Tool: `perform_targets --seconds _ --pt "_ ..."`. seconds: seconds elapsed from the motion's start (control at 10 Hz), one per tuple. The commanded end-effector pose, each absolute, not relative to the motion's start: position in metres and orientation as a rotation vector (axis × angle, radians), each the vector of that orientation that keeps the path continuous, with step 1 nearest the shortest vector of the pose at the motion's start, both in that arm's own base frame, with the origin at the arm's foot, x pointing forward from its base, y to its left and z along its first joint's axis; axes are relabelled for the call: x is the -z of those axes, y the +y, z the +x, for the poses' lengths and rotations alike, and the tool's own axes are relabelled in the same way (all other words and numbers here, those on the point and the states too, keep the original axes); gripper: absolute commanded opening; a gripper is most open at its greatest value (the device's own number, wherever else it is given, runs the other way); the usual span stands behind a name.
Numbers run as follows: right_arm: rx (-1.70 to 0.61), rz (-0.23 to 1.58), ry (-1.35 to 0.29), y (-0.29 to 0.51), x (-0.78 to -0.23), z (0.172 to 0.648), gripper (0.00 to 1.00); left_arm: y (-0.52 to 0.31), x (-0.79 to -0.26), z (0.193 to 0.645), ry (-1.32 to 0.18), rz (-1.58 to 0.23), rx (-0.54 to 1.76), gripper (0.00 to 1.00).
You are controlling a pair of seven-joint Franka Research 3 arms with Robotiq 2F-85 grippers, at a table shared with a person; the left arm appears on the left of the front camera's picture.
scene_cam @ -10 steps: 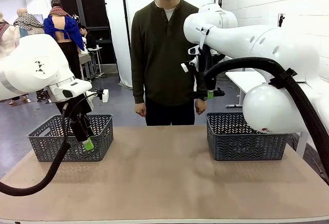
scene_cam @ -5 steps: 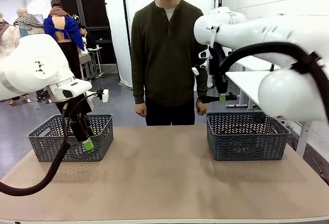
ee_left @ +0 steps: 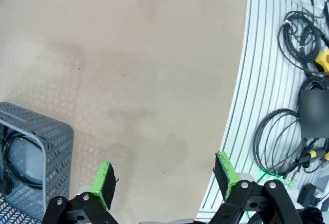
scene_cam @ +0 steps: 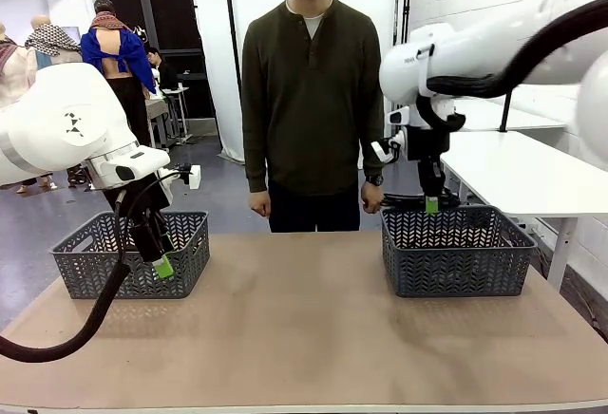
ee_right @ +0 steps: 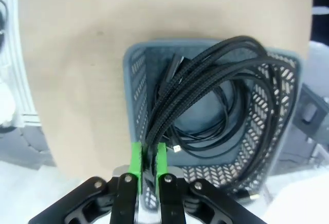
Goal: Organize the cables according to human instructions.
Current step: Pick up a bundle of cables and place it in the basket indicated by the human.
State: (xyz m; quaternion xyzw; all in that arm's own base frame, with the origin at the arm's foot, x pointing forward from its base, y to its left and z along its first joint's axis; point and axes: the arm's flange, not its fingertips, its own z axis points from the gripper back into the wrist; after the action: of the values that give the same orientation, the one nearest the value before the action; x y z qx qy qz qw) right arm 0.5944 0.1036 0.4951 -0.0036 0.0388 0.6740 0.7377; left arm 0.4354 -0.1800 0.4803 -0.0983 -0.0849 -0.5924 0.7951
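Right gripper (ee_right: 148,158) above basket (scene_cam: 456,253), pinching cable (ee_right: 205,75) (left gripper (ee_left: 164,175) spread)

two grey baskets (scene_cam: 133,254) (scene_cam: 458,253) on tan table (scene_cam: 304,338), well apart.

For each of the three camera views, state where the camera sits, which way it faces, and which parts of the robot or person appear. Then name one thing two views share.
Front view: fixed between the arms, facing across the table at the person; both arms show.
Left wrist view: looks down past the open left gripper at the tabletop and the left basket.
Right wrist view: looks down past the right gripper, shut on a cable bundle, into the right basket.
Shared: front and right wrist views both show the right basket.
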Motion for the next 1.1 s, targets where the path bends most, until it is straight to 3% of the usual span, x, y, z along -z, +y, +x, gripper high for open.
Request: perform_targets --seconds 0.0,0.4,0.9,1.0 --pt "-1.426 -0.063 0.015 0.094 -0.474 0.561 0.0 -0.18 -0.481 0.435 -0.192 -0.207 1.27 1.0" --pt "-1.339 -0.125 -0.035 0.092 -0.474 0.57 0.0 -0.18 -0.481 0.435 -0.192 -0.207 1.27 1.0" --pt "-1.388 -0.087 -0.007 0.091 -0.477 0.568 0.0 -0.18 -0.481 0.435 -0.192 -0.207 1.27 1.0" --pt "-1.384 -0.144 0.003 0.094 -0.476 0.575 0.0 -0.18 -0.481 0.435 -0.192 -0.207 1.27 1.0"
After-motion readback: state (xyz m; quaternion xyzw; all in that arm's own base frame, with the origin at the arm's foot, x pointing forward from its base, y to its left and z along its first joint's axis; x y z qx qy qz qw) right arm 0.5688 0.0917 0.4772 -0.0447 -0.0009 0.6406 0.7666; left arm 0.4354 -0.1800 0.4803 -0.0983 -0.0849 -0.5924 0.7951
